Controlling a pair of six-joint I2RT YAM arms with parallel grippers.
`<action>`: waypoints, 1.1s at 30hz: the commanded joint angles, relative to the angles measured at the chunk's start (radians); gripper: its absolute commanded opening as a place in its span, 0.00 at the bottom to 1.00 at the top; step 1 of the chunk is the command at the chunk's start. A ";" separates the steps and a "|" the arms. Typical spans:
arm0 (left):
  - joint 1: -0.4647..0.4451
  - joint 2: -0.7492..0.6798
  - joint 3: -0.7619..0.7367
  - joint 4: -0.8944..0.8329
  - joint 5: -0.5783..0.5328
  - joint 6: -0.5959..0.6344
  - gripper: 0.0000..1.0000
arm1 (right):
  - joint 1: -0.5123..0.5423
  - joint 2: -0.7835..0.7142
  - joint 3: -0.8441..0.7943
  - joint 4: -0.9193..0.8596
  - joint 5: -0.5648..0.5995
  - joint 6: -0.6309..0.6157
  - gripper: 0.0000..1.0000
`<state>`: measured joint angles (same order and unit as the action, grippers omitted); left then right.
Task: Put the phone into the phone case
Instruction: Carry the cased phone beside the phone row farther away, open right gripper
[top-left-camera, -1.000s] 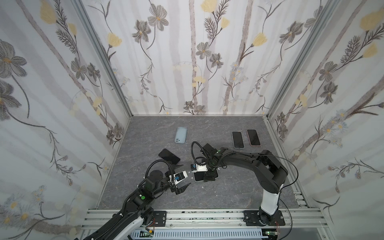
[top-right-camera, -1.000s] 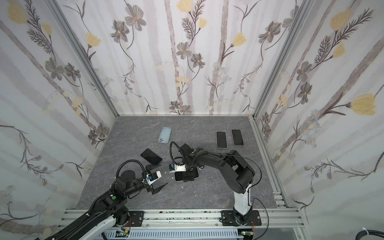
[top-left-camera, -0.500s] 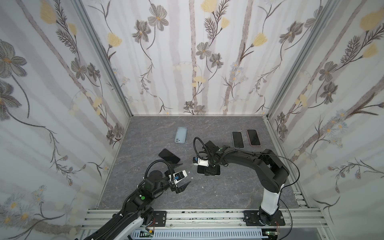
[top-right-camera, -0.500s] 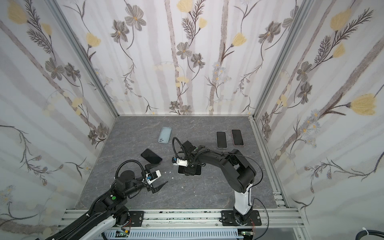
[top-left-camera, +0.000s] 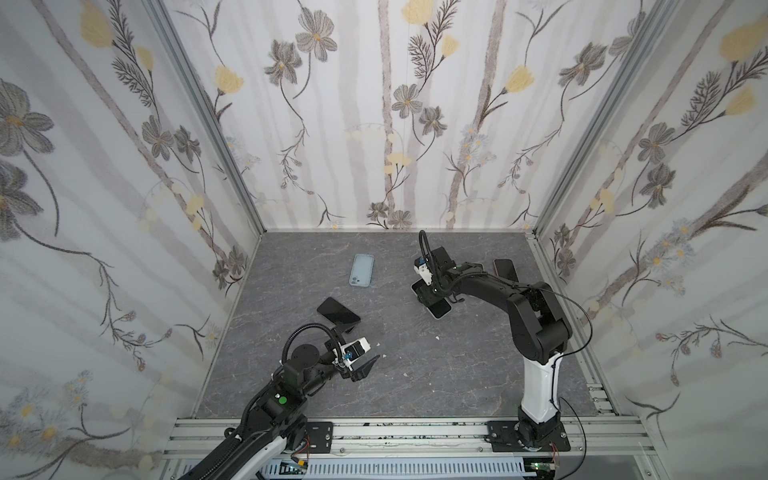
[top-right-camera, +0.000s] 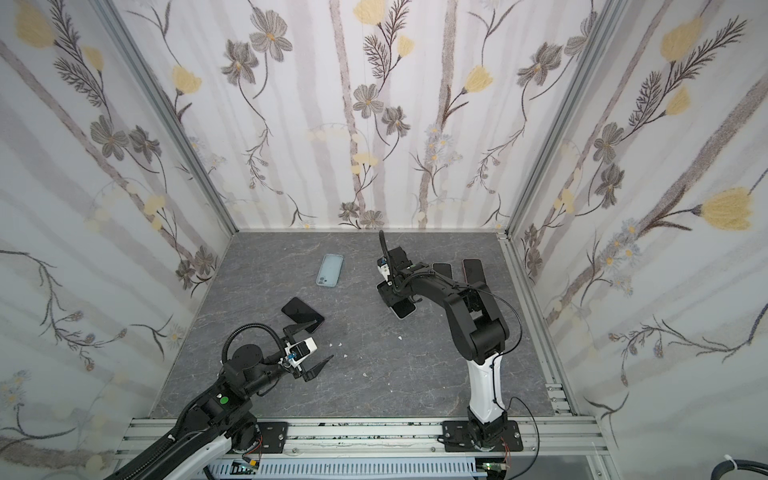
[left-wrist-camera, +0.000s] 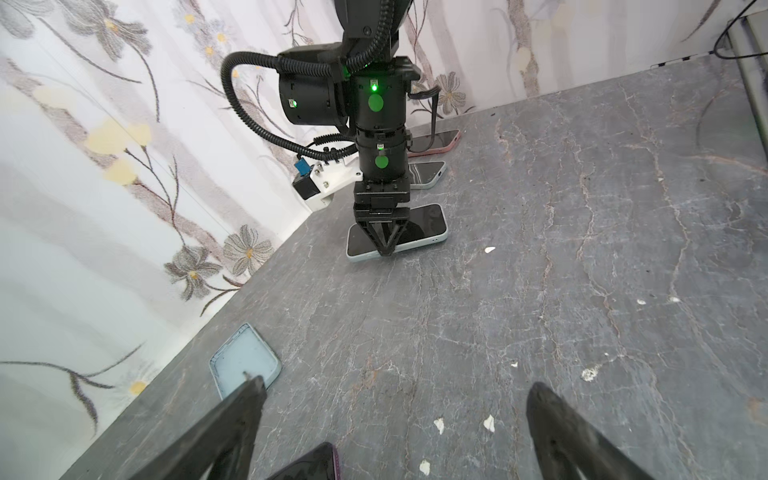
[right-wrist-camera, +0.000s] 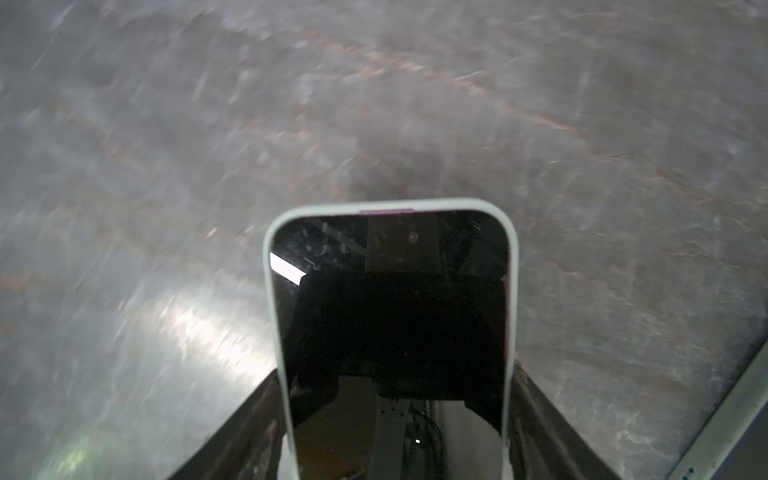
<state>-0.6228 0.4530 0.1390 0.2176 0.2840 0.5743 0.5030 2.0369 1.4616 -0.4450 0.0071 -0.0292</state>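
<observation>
Phone (right-wrist-camera: 390, 311), black-screened, sits inside a pale case (right-wrist-camera: 332, 206) between the jaws of the right pincer (right-wrist-camera: 397, 370). The jaws press against both long sides of the case near one end. In the right wrist view the case rim wraps the whole visible end of the phone, and only a thin purple strip of the phone's own edge shows at the far end. In both top views this cased phone is toward the right of the grey desk (top-left-camera: 415, 374). Whether it rests on the desk or hangs just above it cannot be told.

Left pincer (top-left-camera: 365, 341) hovers near the front left, jaws spread wide with nothing between them. Just beyond it lies a bare black phone (top-left-camera: 338, 311). Farther back an empty blue case (top-left-camera: 361, 270) lies open side up, well apart from the phone in hand.

The insertion itself looks done, so the step in hand is probably handling the finished piece. The next move calls for setting it flat on a bare patch of desk, then parting the jaws without dragging the case. A second pairing, black phone into blue case, appears to remain.
</observation>
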 joint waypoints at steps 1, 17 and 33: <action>0.001 -0.016 -0.005 0.046 -0.015 -0.004 1.00 | -0.030 0.050 0.071 -0.058 0.078 0.228 0.65; 0.002 -0.040 -0.005 0.077 -0.077 -0.052 1.00 | -0.133 0.142 0.156 -0.050 0.157 0.512 0.77; 0.038 0.087 0.125 0.071 -0.317 -0.293 1.00 | -0.130 -0.039 0.124 -0.073 0.159 0.492 0.94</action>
<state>-0.5949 0.5014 0.2260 0.2577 0.0521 0.3683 0.3721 2.0449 1.6020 -0.5030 0.1478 0.4725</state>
